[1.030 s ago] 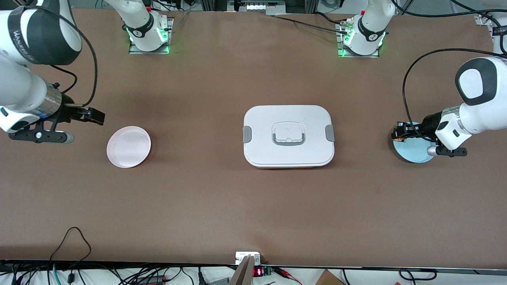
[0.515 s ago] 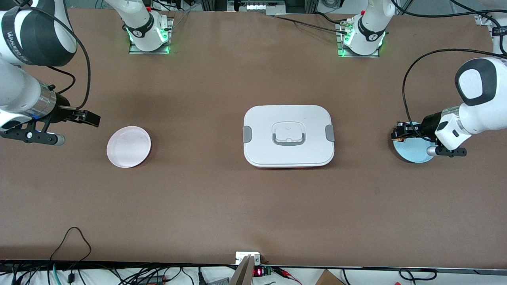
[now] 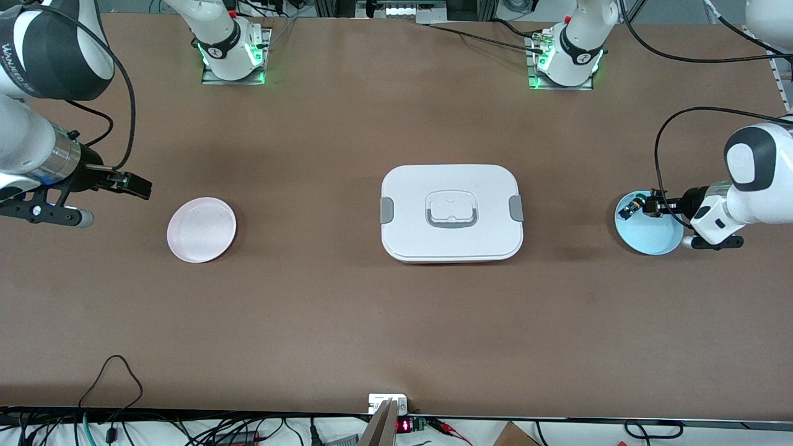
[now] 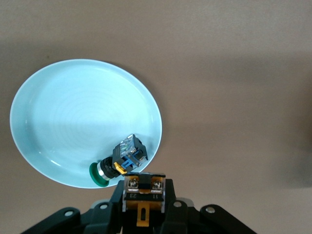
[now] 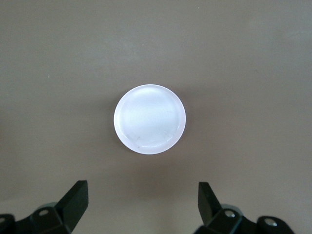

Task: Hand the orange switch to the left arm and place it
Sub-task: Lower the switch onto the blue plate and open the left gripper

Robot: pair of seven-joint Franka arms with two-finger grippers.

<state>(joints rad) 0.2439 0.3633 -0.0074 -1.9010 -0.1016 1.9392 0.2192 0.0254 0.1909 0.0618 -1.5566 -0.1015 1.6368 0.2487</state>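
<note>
Your left hand (image 3: 650, 206) is clamped on the orange switch (image 4: 142, 195) and holds it just above the rim of the light blue plate (image 3: 650, 238), at the left arm's end of the bench (image 3: 396, 322). In the left wrist view the switch sits squarely between the fingers, terminal end showing. The green-capped switch (image 4: 117, 163) lies on that plate, right beside the held one but apparently not touching it.

By the look of it you have the pick-up made and lowering the switch onto the light blue plate is the step now in hand. Your right hand (image 3: 133, 183) hangs over the bare bench near the pink plate (image 3: 201, 230), fingers spread wide apart and holding nothing, waiting.

The white box (image 3: 451, 212) stands mid-bench, directly between the two plates. The next move likely calls for setting the switch down on the light blue plate and opening the left hand to let it go.
</note>
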